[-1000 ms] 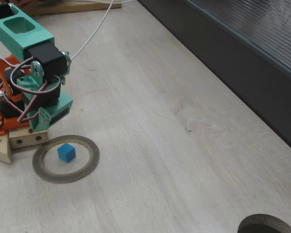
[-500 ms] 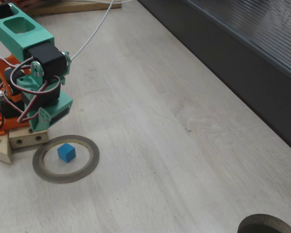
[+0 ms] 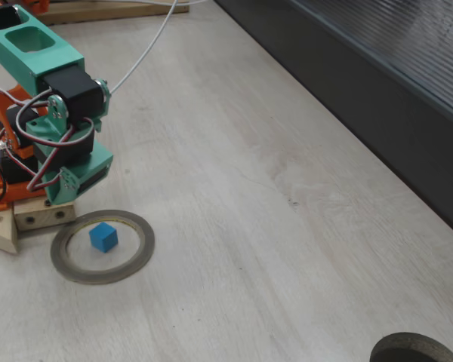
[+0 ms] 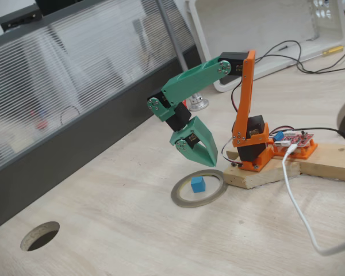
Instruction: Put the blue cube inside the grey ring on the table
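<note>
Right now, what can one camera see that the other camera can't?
A fixed view looks down into the two hollow pockets on top of the green arm. A fixed view shows the gripper pointing down close to the grey ring, plus a red circuit board. Both fixed views show the blue cube lying inside the ring on the table.

One small blue cube [image 3: 103,237] [image 4: 198,184], one flat grey ring [image 3: 102,246] [image 4: 199,188] and one green-and-orange robot arm [image 3: 57,113] [image 4: 218,109] with a single claw [image 4: 206,163] are on the pale wood tabletop [image 3: 287,226] [image 4: 132,230]. There is one round hole [image 3: 415,350] [image 4: 40,236] cut into the tabletop. One white cable [image 3: 147,49] [image 4: 302,213] and two wooden base blocks [image 4: 287,167] complete the count.
</note>
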